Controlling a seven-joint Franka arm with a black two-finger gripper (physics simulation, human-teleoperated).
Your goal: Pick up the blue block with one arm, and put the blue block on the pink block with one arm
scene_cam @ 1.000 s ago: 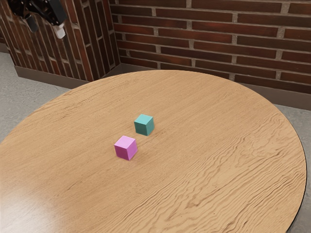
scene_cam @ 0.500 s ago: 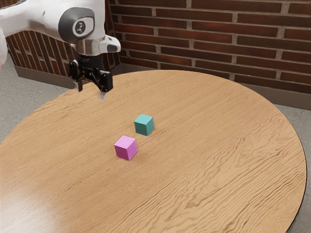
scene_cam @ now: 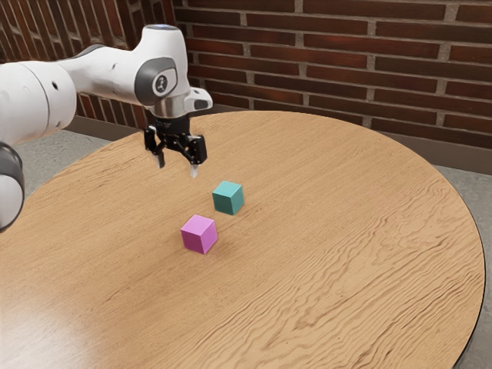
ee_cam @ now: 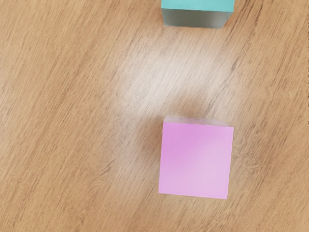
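The blue block sits flat on the round wooden table, near the middle and a little toward the far edge, the one by the brick wall. It looks more blue-green than plain blue. The pink block sits flat on the table too, just beside the blue block, a little closer to the near edge and toward the exterior view's left. The two blocks are apart and do not touch; some bare wood shows between them. The white arm comes in from the exterior view's left, over the table's far left edge. At its end the black gripper points down and hangs in the air above the table. It is near the blue block, on the side toward the exterior view's left and a bit closer to the far edge. It is higher than both blocks and touches neither. Its two fingers stand wide apart and there is nothing between them, so the hand is holding nothing. In the wrist view the pink block is seen from above, with its square top facing the camera, and the blue block shows past it, cut off by the picture's edge. Wood grain runs slanted across the table there, with a pale shiny patch between the two blocks.
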